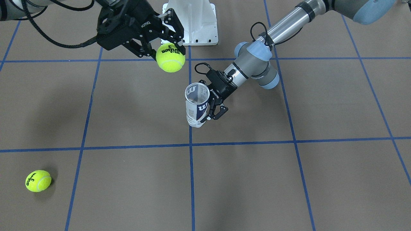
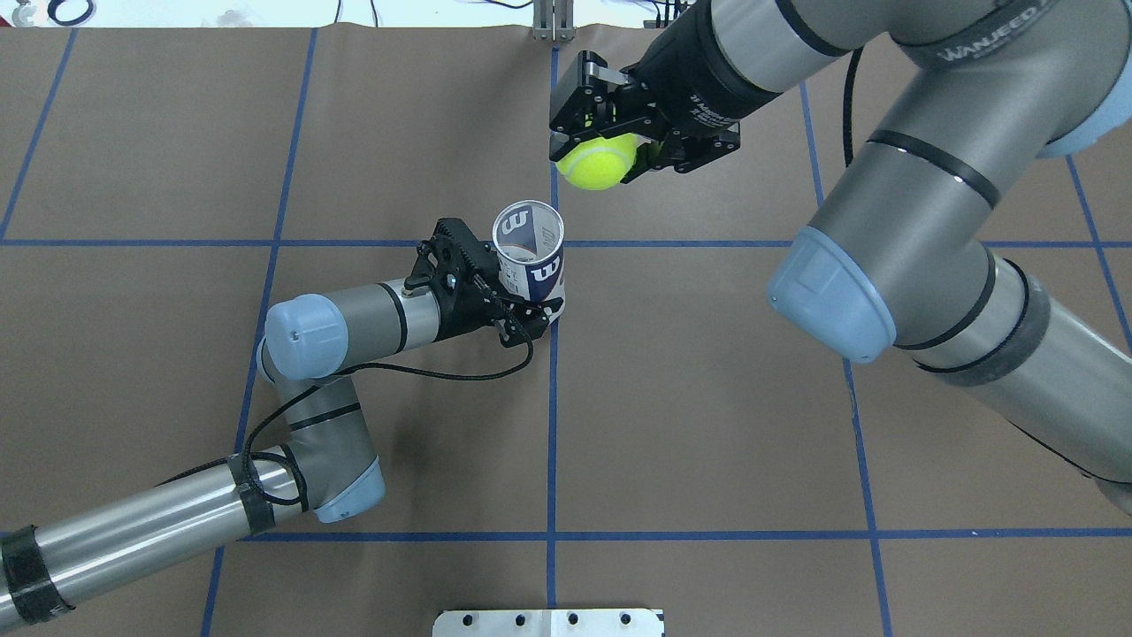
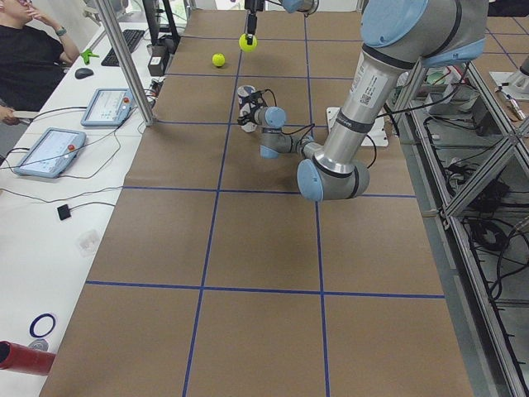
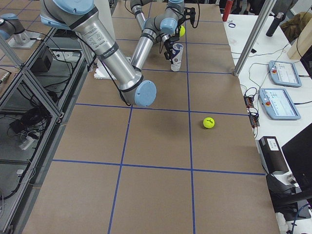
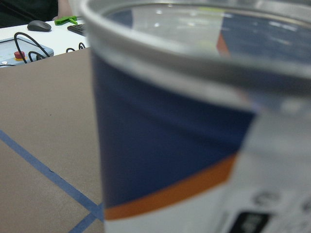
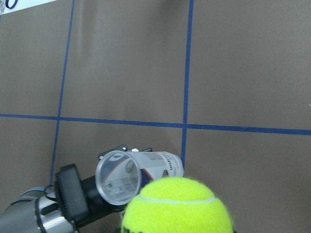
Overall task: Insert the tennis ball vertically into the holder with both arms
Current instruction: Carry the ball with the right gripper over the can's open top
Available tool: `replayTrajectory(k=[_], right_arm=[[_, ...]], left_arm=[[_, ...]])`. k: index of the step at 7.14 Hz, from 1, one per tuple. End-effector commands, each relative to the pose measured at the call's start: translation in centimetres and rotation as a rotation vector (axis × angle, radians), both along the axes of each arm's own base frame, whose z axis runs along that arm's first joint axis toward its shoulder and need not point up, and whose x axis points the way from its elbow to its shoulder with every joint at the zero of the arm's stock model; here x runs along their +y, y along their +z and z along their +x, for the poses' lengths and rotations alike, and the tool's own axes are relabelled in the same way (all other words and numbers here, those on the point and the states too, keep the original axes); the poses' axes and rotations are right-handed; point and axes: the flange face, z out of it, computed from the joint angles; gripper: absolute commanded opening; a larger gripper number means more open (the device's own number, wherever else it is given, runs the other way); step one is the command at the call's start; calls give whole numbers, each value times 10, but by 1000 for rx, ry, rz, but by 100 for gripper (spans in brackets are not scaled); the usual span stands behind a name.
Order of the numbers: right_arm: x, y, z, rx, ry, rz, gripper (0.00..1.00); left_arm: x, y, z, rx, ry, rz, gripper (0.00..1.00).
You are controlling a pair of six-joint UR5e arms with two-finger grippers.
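holder: a clear plastic can with a white-and-navy label and a white "W" stands upright near the middle of the worktop. Its open mouth faces up, just beside a crossing of blue tape lines. Its base appears to sit on the brown surface.
left end effector: it reaches in at a downward slant from the side, and its black fingers are clamped round the holder's body below the rim. The left wrist camera is filled by the can's navy band and an orange stripe, out of focus.
right end effector: it points downward, its two fingers pinching a tennis ball between them.
tennis ball: yellow-green and printed "Wilson 3", it is gripped at its upper half and held in the air, higher than the holder's rim and clear of it. In the right wrist view the open mouth lies just left of the ball. The ball is not squarely over the opening.
second ball: it carries the same print and lies alone on the worktop, well apart from the holder, on the robot's right.
mounting plate: white, with a row of holes, it sits at the robot's edge of the worktop, between the two arms.
operators' side: in the exterior left view a person in a black top sits near two control pendants.
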Motion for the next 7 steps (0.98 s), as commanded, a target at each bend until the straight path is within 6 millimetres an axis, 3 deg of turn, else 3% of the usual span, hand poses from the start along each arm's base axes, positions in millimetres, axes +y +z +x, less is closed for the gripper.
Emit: replayTrajectory(k=[1, 3, 7], right_arm=[[0, -7, -52, 42, 57, 6, 0], [-11, -7, -66, 65, 55, -11, 0], [-8, 5, -86, 93, 33, -28, 0]], left_arm=[[-1, -3, 0, 2, -1, 2, 85], [-1, -7, 0, 9, -1, 2, 85], [-4, -10, -2, 13, -6, 6, 85]])
